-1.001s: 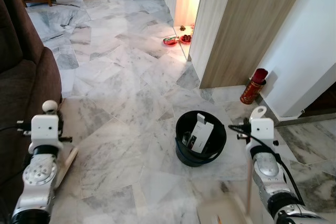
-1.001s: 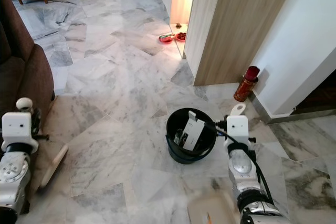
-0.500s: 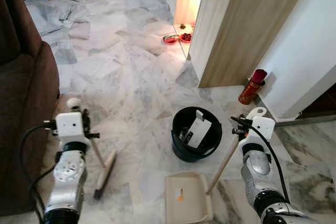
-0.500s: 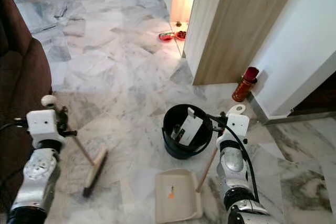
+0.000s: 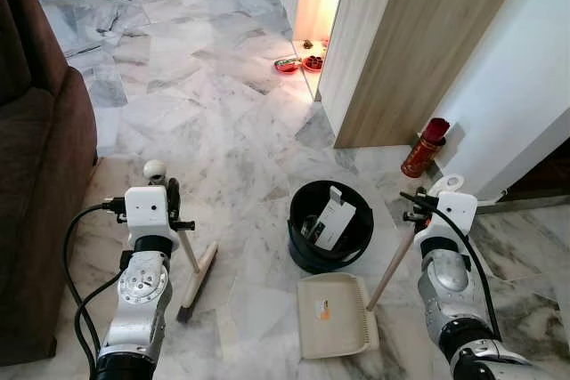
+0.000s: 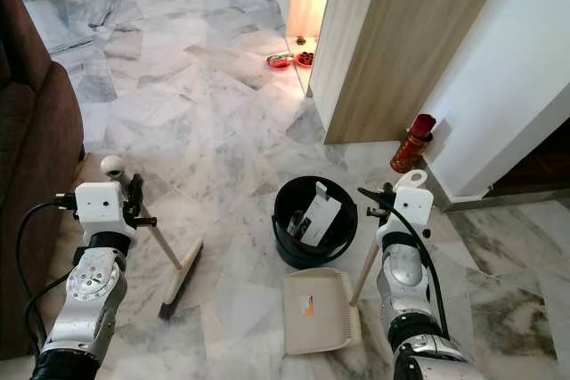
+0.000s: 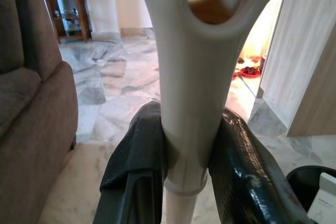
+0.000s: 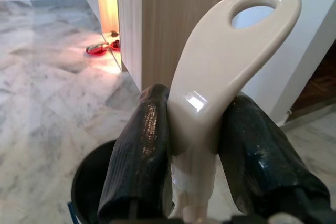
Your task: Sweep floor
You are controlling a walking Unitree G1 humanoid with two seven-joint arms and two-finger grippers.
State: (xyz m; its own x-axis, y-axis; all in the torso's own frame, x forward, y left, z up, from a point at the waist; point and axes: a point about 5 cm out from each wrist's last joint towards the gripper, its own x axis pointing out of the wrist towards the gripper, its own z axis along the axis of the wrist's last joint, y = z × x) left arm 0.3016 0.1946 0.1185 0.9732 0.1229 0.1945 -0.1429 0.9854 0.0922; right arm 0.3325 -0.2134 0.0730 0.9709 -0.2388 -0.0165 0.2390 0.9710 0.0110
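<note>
My left gripper (image 5: 172,208) is shut on the top of a cream broom handle (image 7: 185,77). The broom slants down to its brush head (image 5: 198,280), which rests on the marble floor left of the bin. My right gripper (image 5: 417,216) is shut on the looped cream handle (image 8: 210,77) of a long-handled dustpan. The dustpan (image 5: 343,331) lies flat on the floor just in front of a black bin (image 5: 303,251). A small orange sticker is on the pan. Inside the bin stands a white box (image 5: 331,220).
A brown sofa (image 5: 36,175) fills the left side. A wooden cabinet (image 5: 419,42) and a white wall stand at the right, with a red canister (image 5: 425,147) at their foot. Red bowls (image 5: 298,65) sit by the lit doorway. Open marble floor lies ahead.
The broom has swung from beside the sofa toward the bin. The dustpan has come forward and to the left, settling flat in front of the bin. The view has shifted a little.
</note>
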